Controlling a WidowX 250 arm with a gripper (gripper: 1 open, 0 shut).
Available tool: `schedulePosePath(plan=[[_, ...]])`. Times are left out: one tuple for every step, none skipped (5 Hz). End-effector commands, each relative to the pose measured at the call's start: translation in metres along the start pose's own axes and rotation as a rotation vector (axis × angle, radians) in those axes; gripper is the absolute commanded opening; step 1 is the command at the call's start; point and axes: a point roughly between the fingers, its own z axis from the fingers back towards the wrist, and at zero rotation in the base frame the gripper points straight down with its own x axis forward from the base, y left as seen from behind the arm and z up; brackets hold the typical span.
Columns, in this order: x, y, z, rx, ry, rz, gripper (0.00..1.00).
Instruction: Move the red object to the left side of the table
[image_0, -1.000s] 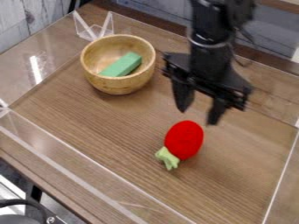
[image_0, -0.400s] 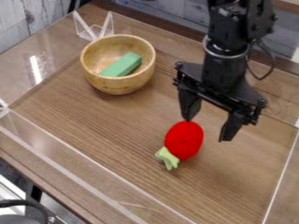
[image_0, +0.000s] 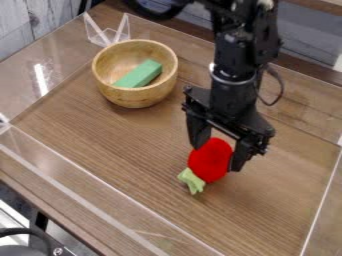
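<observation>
Hovering right over the red object (image_0: 210, 160), your gripper (image_0: 221, 152) points straight down with its jaws spread wide, 1 finger on each side of the toy and nothing held yet. The red object lies on its side in the lower middle of the frame, on the table (image_0: 107, 150), its green stem (image_0: 193, 182) pointing toward the lower left. From this view you cannot tell whether the fingertips already touch it.

To do this step well, I'd judge you should sink until the fingers straddle the widest part of the red body, not the stem, then close slowly. The shape is rounded and may squirt sideways if pinched off-centre. Lift clear before you carry it toward the left of the frame, keeping away from the wooden bowl (image_0: 135, 92) and its green block (image_0: 139, 74).
</observation>
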Motion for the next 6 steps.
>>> schedulePosePath(plan=[[0.006, 0.004, 0.0, -0.006, -0.024, -0.048, 0.0], [0.01, 0.021, 0.013, -0.001, -0.05, -0.059, 0.0], [0.013, 0.045, 0.036, 0.007, -0.099, -0.045, 0.0], [0.016, 0.042, 0.024, 0.001, -0.09, -0.097, 1.0], [0.011, 0.035, 0.02, -0.006, -0.081, -0.098, 1.0], [0.009, 0.035, 0.019, -0.005, -0.076, -0.07, 0.0]])
